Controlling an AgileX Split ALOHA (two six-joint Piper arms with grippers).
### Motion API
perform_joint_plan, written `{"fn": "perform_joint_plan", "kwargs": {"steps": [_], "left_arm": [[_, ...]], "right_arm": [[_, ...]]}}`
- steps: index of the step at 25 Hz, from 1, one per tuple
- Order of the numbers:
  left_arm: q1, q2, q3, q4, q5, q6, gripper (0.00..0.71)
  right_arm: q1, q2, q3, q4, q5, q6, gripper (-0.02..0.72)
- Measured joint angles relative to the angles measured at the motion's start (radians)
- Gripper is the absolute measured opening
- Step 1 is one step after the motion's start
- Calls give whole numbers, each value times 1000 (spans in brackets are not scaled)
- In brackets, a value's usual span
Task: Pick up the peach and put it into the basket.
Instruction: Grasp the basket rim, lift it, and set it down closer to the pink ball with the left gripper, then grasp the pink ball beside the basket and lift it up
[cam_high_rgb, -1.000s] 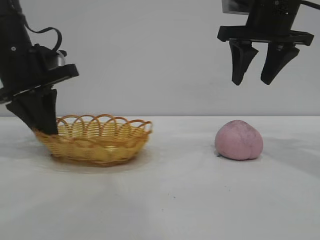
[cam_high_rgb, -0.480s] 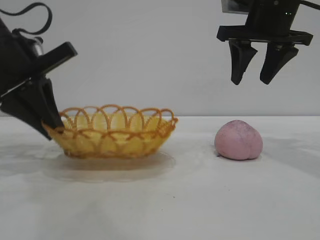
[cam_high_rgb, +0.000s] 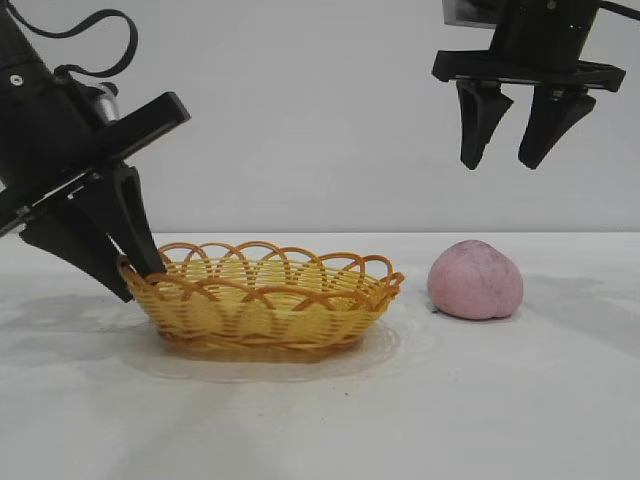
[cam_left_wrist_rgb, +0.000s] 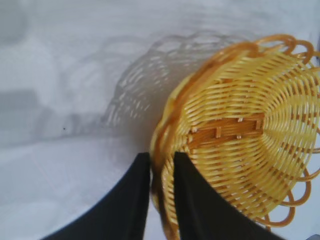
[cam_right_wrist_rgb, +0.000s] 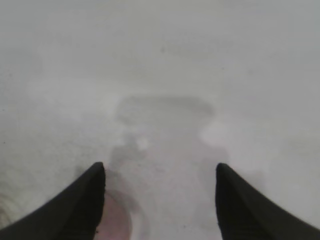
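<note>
On the table, basket (cam_high_rgb: 268, 297) dragged nearer peach (cam_high_rgb: 476, 279), left fingers (cam_high_rgb: 135, 265) opening around rim, right fingers (cam_high_rgb: 510, 118) wide.

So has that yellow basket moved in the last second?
Yes. The basket, its rim now released by the left gripper, has slid toward the peach, which stayed put; the gap between them is far narrower.
</note>
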Motion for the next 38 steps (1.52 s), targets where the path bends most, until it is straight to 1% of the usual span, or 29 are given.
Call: {"fn": "perform_joint_plan", "kwargs": {"steps": [2,3,7,10,16,18,19,20,22,25,27,29,33,35,38], "left_arm": [[0,0,0,0,0,-2,249],[0,0,0,0,0,-2,236],[2,-8,0,49,5,-2,236],[36,-26,0,67,27,-4,236],[137,-84,0,104,47,15,236],[158,-109,-10,125,47,49,236],[162,-117,-18,157,38,61,236],[164,-122,-28,223,20,56,236],[164,-122,-40,400,-28,-21,236],[165,-122,-40,697,-64,-231,236],[165,-122,-40,813,-71,-353,236],[165,-122,-40,874,-73,-400,236],[166,-151,-40,912,-71,-423,236],[182,-205,-40,920,-80,-435,236],[228,-337,-40,952,-80,-446,236]], "right_arm": [[0,0,0,0,0,0,416],[0,0,0,0,0,0,416],[0,0,0,0,2,0,416],[0,0,0,0,4,-3,416],[0,0,0,2,2,-5,416],[0,0,0,2,0,-6,416],[0,0,0,2,-1,-7,416],[0,0,0,3,-2,-7,416],[0,0,0,2,-5,-7,416],[0,0,0,4,-6,-7,416],[0,0,0,4,-6,-10,416],[0,0,0,4,-6,-14,416],[0,0,11,18,-6,-18,416],[0,0,18,27,-6,-18,416],[-1,0,20,26,-7,-18,416]]}}
